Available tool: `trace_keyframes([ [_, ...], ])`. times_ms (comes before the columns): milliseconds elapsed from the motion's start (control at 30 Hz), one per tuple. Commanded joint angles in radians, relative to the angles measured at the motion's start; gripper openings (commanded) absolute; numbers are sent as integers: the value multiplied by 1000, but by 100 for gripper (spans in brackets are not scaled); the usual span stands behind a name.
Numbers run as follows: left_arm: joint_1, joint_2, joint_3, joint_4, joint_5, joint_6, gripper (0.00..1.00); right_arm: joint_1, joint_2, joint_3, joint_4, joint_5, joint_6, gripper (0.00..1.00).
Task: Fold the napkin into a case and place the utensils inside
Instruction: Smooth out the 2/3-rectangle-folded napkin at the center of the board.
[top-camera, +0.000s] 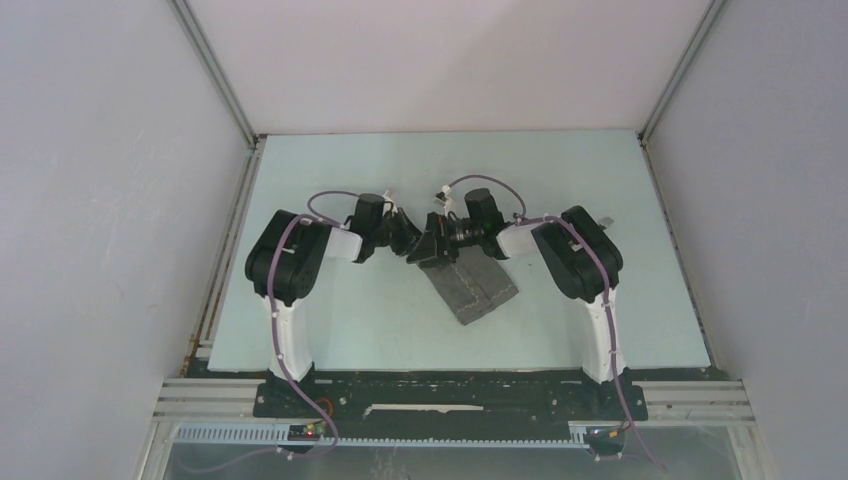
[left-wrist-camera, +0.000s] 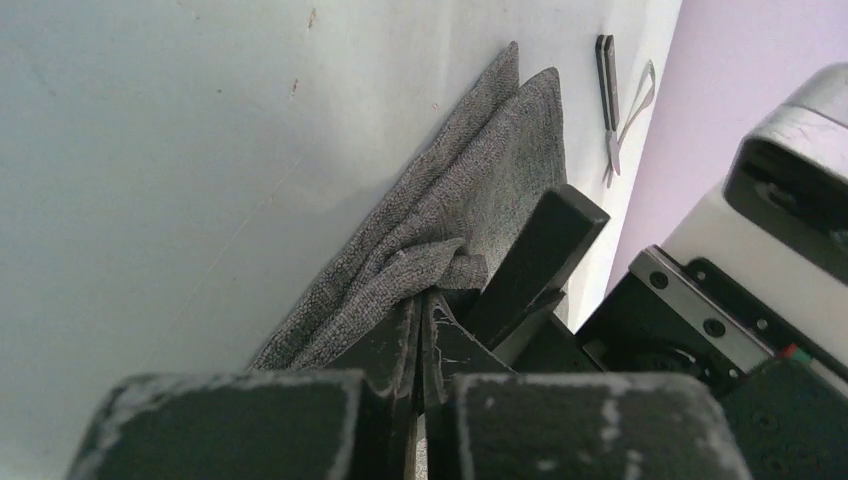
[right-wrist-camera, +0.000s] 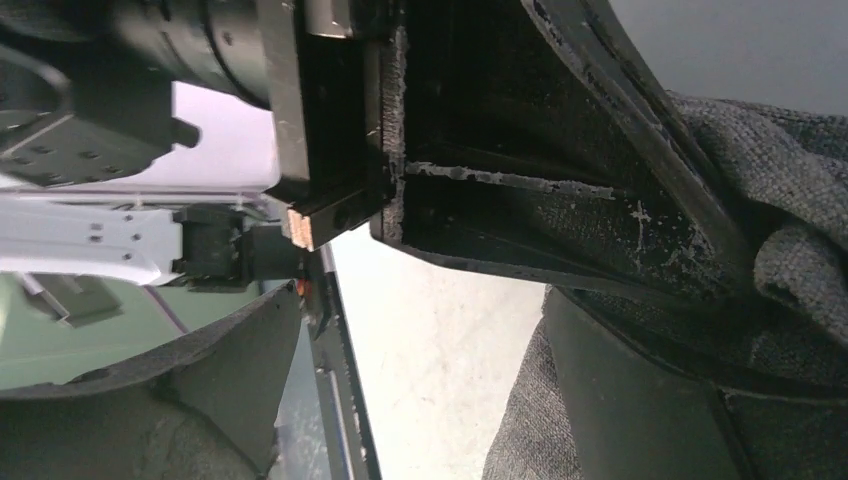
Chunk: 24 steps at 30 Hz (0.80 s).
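My left pincer (left-wrist-camera: 420, 325) clamps the napkin (left-wrist-camera: 480, 190) at its far edge; my right pincer (top-camera: 431, 247) gapes empty beside it. I should draw the fold slowly, evenly.

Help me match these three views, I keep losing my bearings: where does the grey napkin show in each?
Top external: the napkin lies at centre, slanting towards the lower right.
Left wrist: the napkin runs from mid-frame up to the top edge.
Right wrist: the napkin fills the right edge and shows again at the bottom.
Shared landmark: the left gripper, shut on the napkin's edge, appears in all three.
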Motion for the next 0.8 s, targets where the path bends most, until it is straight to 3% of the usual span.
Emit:
trace_keyframes([
  [0, 10, 42, 11, -27, -21, 32, 1, -5, 28, -18, 53, -57, 65, 100],
  [233, 13, 45, 11, -24, -19, 25, 0, -2, -76, -198, 83, -65, 69, 100],
  [767, 14, 47, 12, -22, -19, 24, 0, 9, -241, -404, 10, -95, 44, 100],
])
